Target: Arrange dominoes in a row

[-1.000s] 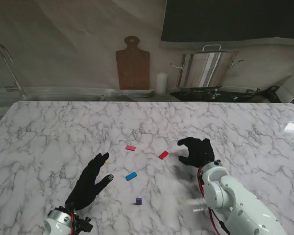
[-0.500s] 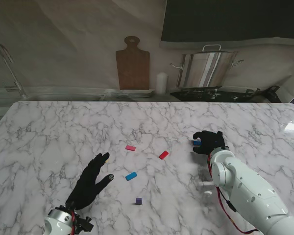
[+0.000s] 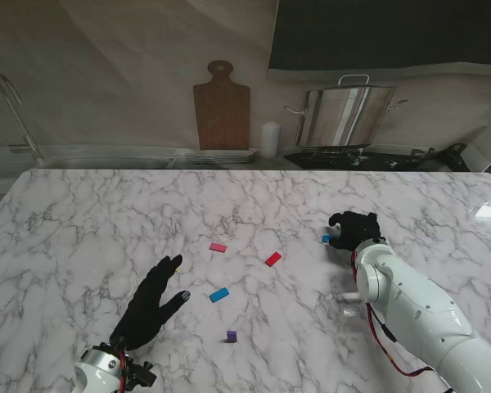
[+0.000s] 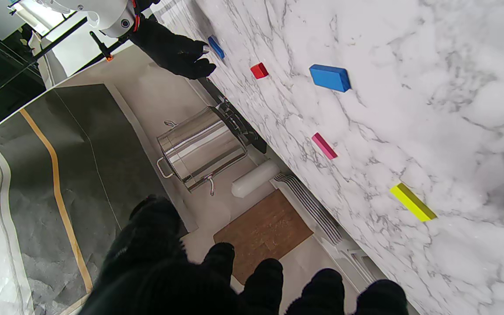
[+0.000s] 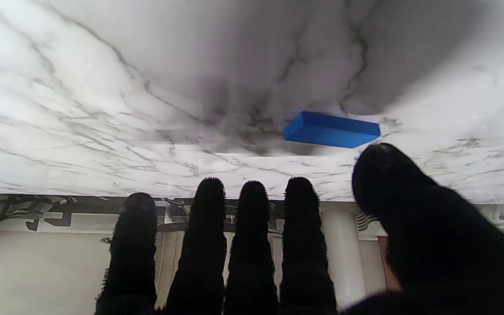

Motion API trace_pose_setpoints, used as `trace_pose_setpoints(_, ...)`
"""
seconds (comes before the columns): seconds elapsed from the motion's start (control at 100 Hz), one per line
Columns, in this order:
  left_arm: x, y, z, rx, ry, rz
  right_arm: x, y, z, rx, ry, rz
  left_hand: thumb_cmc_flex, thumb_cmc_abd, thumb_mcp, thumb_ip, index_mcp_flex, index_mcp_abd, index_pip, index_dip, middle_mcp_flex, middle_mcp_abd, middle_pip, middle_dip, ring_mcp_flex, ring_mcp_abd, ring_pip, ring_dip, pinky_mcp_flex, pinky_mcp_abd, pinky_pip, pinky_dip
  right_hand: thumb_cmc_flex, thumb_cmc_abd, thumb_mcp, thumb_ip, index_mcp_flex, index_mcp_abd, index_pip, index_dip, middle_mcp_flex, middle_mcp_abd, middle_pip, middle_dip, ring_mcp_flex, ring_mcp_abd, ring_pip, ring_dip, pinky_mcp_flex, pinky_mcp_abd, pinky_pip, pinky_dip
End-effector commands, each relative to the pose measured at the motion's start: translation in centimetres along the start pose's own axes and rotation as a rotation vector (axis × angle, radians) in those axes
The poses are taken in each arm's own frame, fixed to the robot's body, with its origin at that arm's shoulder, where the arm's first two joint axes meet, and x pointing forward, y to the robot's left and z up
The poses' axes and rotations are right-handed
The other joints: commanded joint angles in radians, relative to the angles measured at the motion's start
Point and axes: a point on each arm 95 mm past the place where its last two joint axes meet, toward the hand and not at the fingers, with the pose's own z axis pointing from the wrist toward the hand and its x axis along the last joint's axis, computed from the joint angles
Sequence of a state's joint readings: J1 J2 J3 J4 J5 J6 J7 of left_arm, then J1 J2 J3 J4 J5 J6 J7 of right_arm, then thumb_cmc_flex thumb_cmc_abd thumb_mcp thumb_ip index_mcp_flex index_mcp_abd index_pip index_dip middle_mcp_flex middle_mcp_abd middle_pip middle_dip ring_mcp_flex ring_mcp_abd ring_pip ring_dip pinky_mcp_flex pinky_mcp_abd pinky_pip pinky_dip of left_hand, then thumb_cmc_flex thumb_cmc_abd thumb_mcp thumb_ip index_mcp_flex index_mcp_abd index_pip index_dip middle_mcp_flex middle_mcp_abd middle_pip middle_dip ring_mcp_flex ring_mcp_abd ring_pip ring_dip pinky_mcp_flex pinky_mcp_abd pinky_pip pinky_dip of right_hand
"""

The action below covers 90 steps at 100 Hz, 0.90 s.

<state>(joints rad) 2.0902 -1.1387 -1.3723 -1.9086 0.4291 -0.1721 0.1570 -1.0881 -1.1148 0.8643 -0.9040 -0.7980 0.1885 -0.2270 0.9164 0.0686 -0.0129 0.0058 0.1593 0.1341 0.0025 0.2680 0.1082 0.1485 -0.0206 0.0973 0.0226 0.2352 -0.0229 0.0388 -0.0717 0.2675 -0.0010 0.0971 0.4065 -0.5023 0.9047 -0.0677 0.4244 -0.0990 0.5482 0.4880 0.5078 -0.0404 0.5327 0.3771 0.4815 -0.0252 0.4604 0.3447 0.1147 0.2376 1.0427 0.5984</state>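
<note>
Right robot hand [image 3: 356,232] fingers spread, empty, blue domino [image 5: 331,129] on bench [image 3: 106,221] just past its thumb; left robot hand [image 3: 151,301] spread flat.

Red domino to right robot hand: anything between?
Only bare marble between the red domino and the right robot hand; the blue domino sits at its fingertips. Stand view.

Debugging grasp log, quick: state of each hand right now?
Left hand: open, fingers spread, holding nothing.
Right hand: open, holding nothing; blue domino lies on the table beside its thumb.
</note>
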Motion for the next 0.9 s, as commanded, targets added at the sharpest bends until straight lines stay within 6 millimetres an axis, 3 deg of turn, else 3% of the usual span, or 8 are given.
trace_pose_setpoints(0.0,0.1,0.3,0.0,-0.017,0.001,-0.005,0.1,0.0,0.1,-0.001,0.003,0.0,0.02,0.009,-0.003,0.0,-0.027,-0.007,-0.015,-0.02,-0.02,-0.017,-0.004,-0.008,-0.027,-0.008,-0.009,-0.014,0.004,-0.008,-0.012,0.003,-0.01,-0.036,0.035,-0.008,0.04,-0.031,0.03,-0.009,0.021,-0.02,0.032,0.019,0.02,-0.018,0.051,0.028,0.01,-0.018,0.058,0.032)
trace_pose_setpoints(0.36,0.1,0.2,0.0,-0.016,0.001,-0.005,0.3,-0.9,0.2,0.012,0.023,-0.028,0.02,0.008,-0.002,0.0,-0.027,-0.008,-0.015,-0.02,-0.02,-0.017,-0.004,-0.008,-0.027,-0.008,-0.008,-0.014,0.004,-0.008,-0.012,0.003,0.004,-0.091,0.071,-0.015,0.094,-0.055,0.064,-0.007,0.016,-0.013,0.119,0.091,0.009,-0.01,0.175,0.075,0.028,-0.041,0.14,0.056)
trace_pose_setpoints(0.71,0.1,0.2,0.0,-0.017,-0.001,-0.005,0.8,-1.4,0.1,-0.003,0.058,-0.047,0.022,0.008,-0.002,0.0,-0.027,-0.007,-0.014,-0.019,-0.02,-0.016,-0.004,-0.008,-0.027,-0.007,-0.008,-0.014,0.004,-0.008,-0.012,0.003,0.04,-0.147,0.115,-0.025,0.194,-0.157,0.146,0.03,0.028,-0.019,0.156,0.122,0.018,-0.011,0.223,0.09,0.034,-0.04,0.149,0.055)
trace_pose_setpoints(0.78,0.1,0.2,0.0,-0.016,-0.002,-0.005,0.9,-1.5,0.2,-0.005,0.062,-0.052,0.021,0.008,-0.002,0.0,-0.026,-0.003,-0.014,-0.018,-0.02,-0.017,-0.004,-0.008,-0.027,-0.006,-0.008,-0.014,0.004,-0.008,-0.012,0.003,0.07,-0.186,0.121,-0.099,0.211,-0.191,0.193,0.011,0.037,-0.022,0.161,0.129,0.026,-0.01,0.231,0.091,0.039,-0.039,0.15,0.052)
trace_pose_setpoints(0.89,0.0,0.2,0.0,-0.016,-0.003,-0.005,1.0,-1.6,0.2,-0.01,0.067,-0.056,0.023,0.007,-0.001,0.0,-0.026,-0.003,-0.012,-0.015,-0.02,-0.017,-0.004,-0.007,-0.027,-0.007,-0.008,-0.014,0.004,-0.008,-0.012,0.003,0.096,-0.221,0.128,-0.134,0.227,-0.217,0.249,-0.019,0.045,-0.024,0.166,0.133,0.033,-0.01,0.237,0.092,0.044,-0.038,0.152,0.05)
